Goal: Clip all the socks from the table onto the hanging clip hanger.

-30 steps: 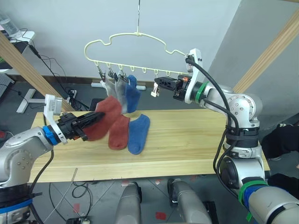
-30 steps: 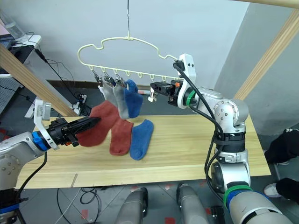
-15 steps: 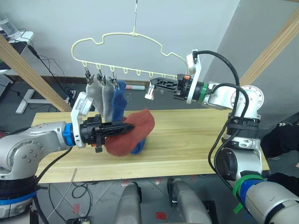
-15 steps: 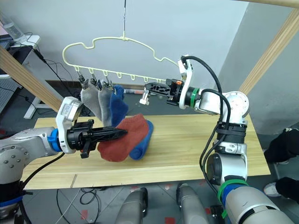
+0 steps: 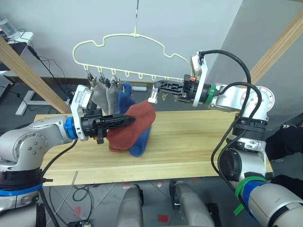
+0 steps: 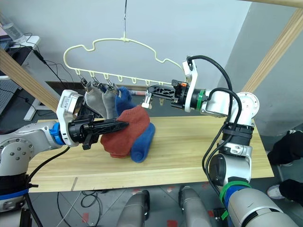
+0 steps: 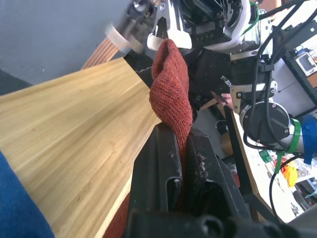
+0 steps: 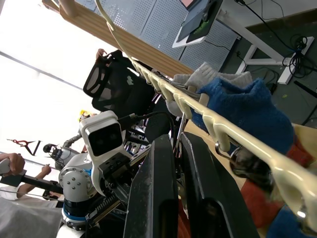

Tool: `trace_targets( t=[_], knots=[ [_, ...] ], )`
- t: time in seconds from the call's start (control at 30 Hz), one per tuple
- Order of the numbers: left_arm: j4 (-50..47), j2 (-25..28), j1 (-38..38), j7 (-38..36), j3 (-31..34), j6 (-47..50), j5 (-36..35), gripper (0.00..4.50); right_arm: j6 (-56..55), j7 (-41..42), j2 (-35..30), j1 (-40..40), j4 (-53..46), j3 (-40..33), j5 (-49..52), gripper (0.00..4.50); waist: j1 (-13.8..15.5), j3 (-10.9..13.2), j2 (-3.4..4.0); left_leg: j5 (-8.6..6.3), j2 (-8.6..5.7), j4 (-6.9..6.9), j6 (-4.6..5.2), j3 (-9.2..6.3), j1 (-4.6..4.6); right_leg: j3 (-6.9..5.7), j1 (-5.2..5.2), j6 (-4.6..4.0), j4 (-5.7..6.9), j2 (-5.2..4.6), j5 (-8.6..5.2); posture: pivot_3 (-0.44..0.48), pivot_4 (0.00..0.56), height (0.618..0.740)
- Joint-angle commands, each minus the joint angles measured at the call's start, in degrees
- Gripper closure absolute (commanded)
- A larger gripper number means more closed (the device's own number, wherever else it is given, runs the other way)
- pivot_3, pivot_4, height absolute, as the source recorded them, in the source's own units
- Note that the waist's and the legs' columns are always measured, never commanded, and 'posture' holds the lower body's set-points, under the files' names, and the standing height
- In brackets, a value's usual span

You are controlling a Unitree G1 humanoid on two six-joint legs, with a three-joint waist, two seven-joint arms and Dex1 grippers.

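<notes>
Hung socks [image 5: 110, 97] crowd clip hanger [image 5: 124, 47] left, right clips free

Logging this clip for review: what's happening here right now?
The robot is pegging socks onto a hanging clip hanger. Two grey socks and a blue one already hang there. The left gripper holds a red sock up; the right gripper pinches a clip. More socks lie on the table.

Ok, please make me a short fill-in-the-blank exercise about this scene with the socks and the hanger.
1. The left claw is shut on a ____ sock.
2. The two grey socks hang from the clip ____.
3. One blue sock lies on the ____.
4. The right claw holds a metal ____.

Missing words: rust-red; hanger; table; clip
</notes>
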Motion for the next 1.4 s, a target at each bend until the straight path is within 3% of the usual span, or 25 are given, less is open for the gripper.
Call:
trace_targets(
  t=[0.03,1.4],
  knots=[
    [-0.69,-0.12,-0.62,-1.17,0.07,-0.74,0.11,4.49,0.79,0.02,0.53,-0.53,-2.31,-0.19,2.47,4.36,0.01,0.0,0.0,0.0,0.0,0.0,0.0,-0.01,0.0,-0.01,0.0,0.0,0.0,0.0,0.0,0.017,0.287,0.74],
    [1.95,-2.18,-3.67,-3.47,-0.51,-2.19,3.86,4.49,3.54,-2.39,2.13,0.27,-3.6,0.22,5.58,4.36,0.0,0.0,0.0,0.0,0.01,0.0,0.0,-0.01,0.0,-0.01,0.0,0.0,0.02,0.0,0.0,0.03,0.281,0.74]
  ],
)
